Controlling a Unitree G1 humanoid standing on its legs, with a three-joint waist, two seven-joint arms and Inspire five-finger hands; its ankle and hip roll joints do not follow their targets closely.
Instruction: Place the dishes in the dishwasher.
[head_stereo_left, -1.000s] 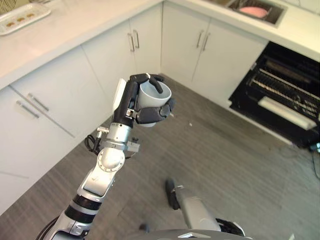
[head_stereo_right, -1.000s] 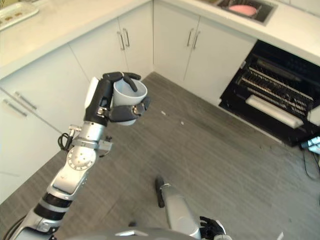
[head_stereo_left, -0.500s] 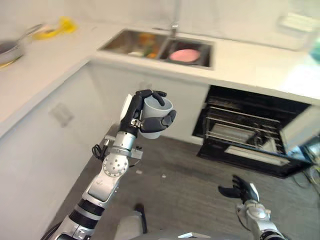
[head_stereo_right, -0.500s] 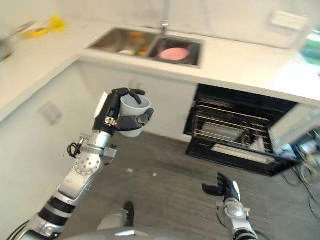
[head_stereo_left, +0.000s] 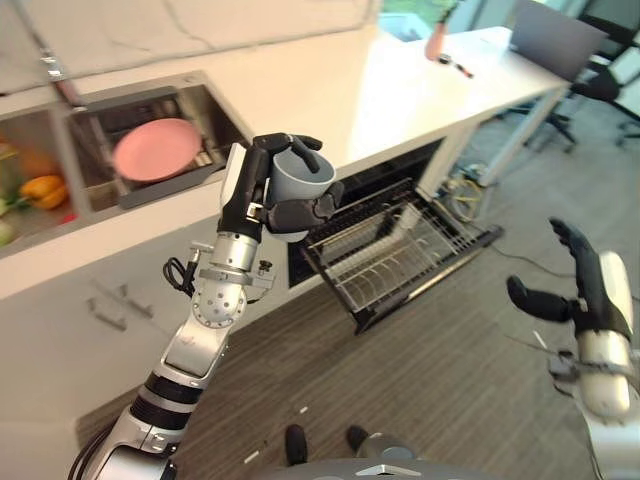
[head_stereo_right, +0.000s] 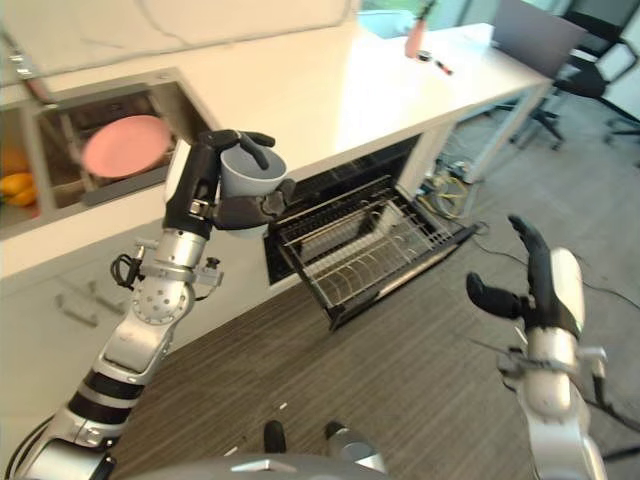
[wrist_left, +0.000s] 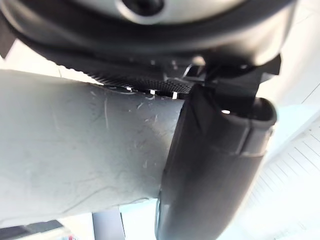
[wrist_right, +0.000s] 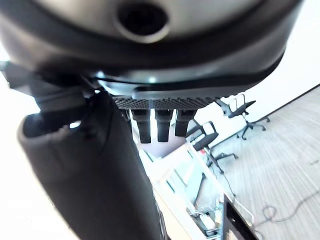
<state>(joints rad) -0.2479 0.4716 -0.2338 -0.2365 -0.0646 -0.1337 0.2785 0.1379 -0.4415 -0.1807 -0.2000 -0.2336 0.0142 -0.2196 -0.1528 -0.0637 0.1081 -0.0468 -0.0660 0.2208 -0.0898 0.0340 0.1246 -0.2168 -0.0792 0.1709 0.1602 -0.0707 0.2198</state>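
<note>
One grey cup (head_stereo_left: 300, 185) sits in our left robot hand (head_stereo_left: 262, 190), fingers wrapped round its wall and one hooked over the rim, held up in the air near the counter (head_stereo_left: 330, 90) edge. We judge it stiff, light, smooth and breakable, so that wrap-around hold suits it. It is plain, round and empty. Our right robot hand (head_stereo_right: 540, 290) hangs released, fingers straight. Beyond, the dishwasher rack (head_stereo_left: 395, 250) stands pulled out; farther, a pink plate (head_stereo_left: 157, 149) lies in the sink (head_stereo_left: 100, 105).
</note>
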